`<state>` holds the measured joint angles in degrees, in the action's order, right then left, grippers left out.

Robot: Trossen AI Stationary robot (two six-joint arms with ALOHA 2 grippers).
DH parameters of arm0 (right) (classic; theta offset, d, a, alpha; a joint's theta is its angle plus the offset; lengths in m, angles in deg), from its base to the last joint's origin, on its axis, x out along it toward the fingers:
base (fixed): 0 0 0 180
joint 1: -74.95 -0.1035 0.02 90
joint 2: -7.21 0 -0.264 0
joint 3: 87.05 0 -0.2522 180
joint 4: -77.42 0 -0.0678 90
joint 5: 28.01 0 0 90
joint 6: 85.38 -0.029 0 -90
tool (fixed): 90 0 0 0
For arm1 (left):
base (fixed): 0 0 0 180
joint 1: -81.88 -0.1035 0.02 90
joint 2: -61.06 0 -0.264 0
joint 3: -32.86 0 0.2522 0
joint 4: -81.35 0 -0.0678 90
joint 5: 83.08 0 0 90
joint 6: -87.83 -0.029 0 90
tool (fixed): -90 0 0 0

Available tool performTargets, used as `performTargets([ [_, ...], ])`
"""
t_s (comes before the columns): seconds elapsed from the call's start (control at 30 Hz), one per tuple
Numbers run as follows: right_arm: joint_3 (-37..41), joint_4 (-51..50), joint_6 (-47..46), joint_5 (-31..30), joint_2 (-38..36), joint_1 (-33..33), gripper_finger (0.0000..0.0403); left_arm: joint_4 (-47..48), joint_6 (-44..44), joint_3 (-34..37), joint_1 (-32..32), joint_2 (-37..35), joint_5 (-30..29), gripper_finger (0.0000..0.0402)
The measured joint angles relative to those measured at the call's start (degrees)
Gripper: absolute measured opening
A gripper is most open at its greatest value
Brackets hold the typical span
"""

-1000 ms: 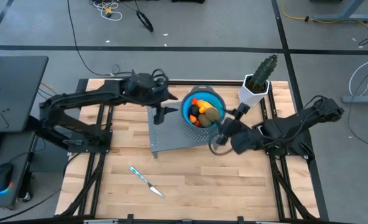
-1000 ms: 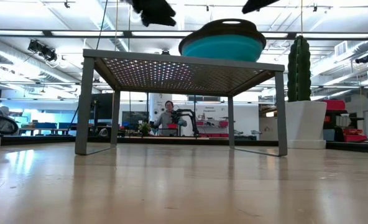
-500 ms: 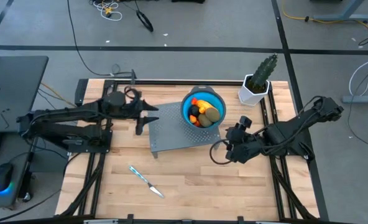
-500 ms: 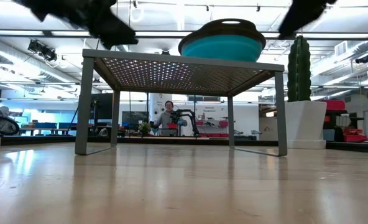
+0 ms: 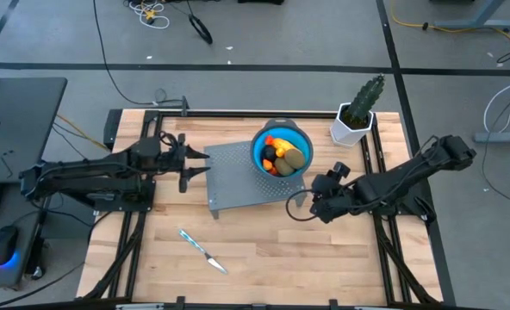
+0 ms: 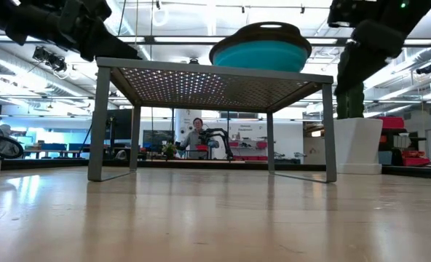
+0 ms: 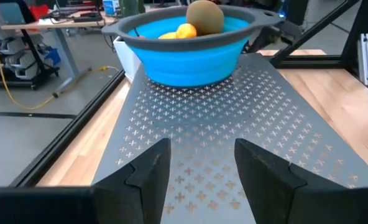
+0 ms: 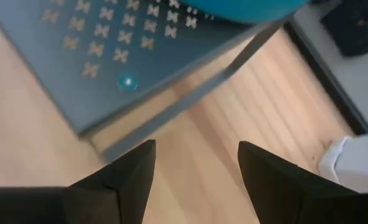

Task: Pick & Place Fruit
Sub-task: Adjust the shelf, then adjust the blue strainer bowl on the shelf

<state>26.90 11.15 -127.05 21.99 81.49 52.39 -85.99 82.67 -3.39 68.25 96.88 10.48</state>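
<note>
The toy fruit (image 5: 282, 153) lies inside the round blue bowl (image 5: 281, 151), which stands on the far right part of a grey perforated stand (image 5: 238, 176). I see an olive-brown oval (image 7: 204, 15), a yellow piece (image 7: 185, 30), and orange and dark pieces. My left gripper (image 5: 201, 165) is open and empty. It is level at the stand's left edge and points at the bowl (image 7: 190, 50). My right gripper (image 5: 303, 205) is open and empty. It is by the stand's near right corner (image 8: 109, 134), above the table.
A slim knife with a light blue handle (image 5: 202, 248) lies on the wooden table toward the near left. A potted cactus in a white pot (image 5: 357, 116) stands at the far right corner. In the low view, the arms hang at the left and right of the stand (image 6: 215, 73). A person stands far behind it.
My left gripper has drawn back from the bowl toward the table's left edge and come down to the stand's height. My right gripper has drawn back from the bowl toward the near edge and come down. The bowl and fruit have stayed put.
</note>
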Motion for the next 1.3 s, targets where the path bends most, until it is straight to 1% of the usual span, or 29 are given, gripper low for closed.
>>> performTargets([
  [0.1, 2.40, 6.76, 2.08, 0.36, 0.00, 0.80, 0.0238, 0.38, 0.16, 0.24, 0.00, -0.69, -1.17, 0.0187],
  [0.27, 6.37, 17.37, 5.95, 6.12, 0.02, 1.17, 0.0238, 0.22, 0.30, 0.24, -0.02, -0.67, -1.67, 0.0187],
  [0.53, 7.99, 24.02, 6.45, 7.90, 0.02, 1.17, 0.0238, 0.40, 1.21, 0.24, -0.02, -0.62, -1.44, 0.0187],
  [0.7, 7.99, 29.84, 9.61, 11.64, 0.02, 1.13, 0.0238, 1.17, 1.04, 0.23, -0.02, -0.62, -1.44, 0.0187],
  [0.77, 7.99, 30.92, 9.80, 12.16, 0.02, 1.11, 0.0238, 1.52, 1.02, 0.23, -0.02, -0.62, -1.45, 0.0187],
  [0.93, 7.99, 30.80, 9.79, 14.03, 0.02, 1.11, 0.0238, 1.62, 0.84, 0.23, -0.02, -0.60, -1.45, 0.0187],
  [1.07, 7.75, 26.44, 9.60, 14.45, -0.78, 1.11, 0.0238, 1.62, 0.84, 0.23, -0.02, -0.60, -1.44, 0.0187],
  [1.2, 5.72, 17.95, 9.57, 10.79, -2.25, 1.11, 0.0238, 1.64, 0.82, 0.23, -0.02, -0.60, -2.07, 0.0187],
  [1.3, 3.02, 11.13, 9.64, 5.39, -4.01, 1.11, 0.0238, 1.72, 0.37, 0.23, -0.02, -0.60, -3.22, 0.0187],
])
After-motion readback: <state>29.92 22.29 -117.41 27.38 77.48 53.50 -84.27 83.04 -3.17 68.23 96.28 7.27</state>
